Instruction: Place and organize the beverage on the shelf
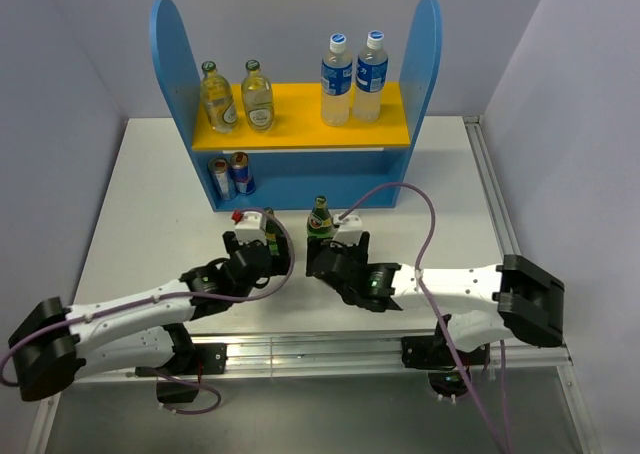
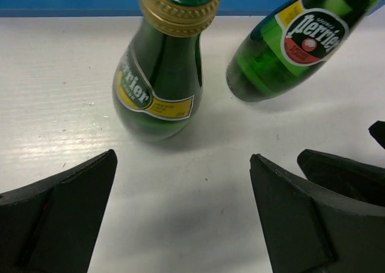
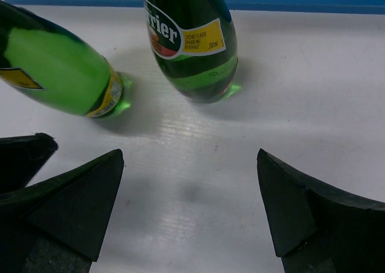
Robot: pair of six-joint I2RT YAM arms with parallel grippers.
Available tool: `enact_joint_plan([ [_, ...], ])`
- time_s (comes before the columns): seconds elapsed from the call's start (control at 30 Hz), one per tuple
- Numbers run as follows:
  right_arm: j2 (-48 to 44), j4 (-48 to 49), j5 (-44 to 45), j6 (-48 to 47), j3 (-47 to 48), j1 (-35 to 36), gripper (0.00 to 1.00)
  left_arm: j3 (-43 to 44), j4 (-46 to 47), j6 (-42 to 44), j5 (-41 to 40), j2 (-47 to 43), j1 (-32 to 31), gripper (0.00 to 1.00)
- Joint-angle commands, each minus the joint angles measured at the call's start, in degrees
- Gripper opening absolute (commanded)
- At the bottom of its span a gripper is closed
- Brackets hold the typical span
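left arm [image 1: 130,314] and right arm [image 1: 455,282] stretch forward, low; left hand [image 2: 180,219] and right hand [image 3: 189,210] both gape wide, empty.

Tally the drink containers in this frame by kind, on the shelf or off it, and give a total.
Clear plastic bottles with blue labels: 2
Clear glass bottles with green caps: 2
Green glass bottles: 2
Cans: 2
Total: 8
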Motion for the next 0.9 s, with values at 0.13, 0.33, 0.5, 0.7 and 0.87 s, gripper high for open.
enact_joint_plan([
  [0.13,7.89,11.64,1.24,-4.96,2.2,-3.75,0.99,-2.79,21.16,1.58,-4.4,10.67,1.72,0.99],
  [0.33,14.48,19.03,1.59,-7.69,3.16,-8.15,0.98,-4.99,26.18,3.42,-4.49,11.65,5.58,0.99],
  [0.5,19.58,24.12,2.47,-10.5,5.01,-9.99,0.98,-7.01,30.22,5.71,-2.47,12.52,9.36,0.99],
  [0.7,24.5,30.19,3.34,-12.87,6.68,-11.84,0.97,-9.39,37.95,5.89,-0.89,16.3,11.91,0.99],
  [0.87,28.63,33.52,4.58,-14.45,8.26,-12.37,0.96,-9.13,42.97,6.32,0.52,22.98,13.76,0.99],
])
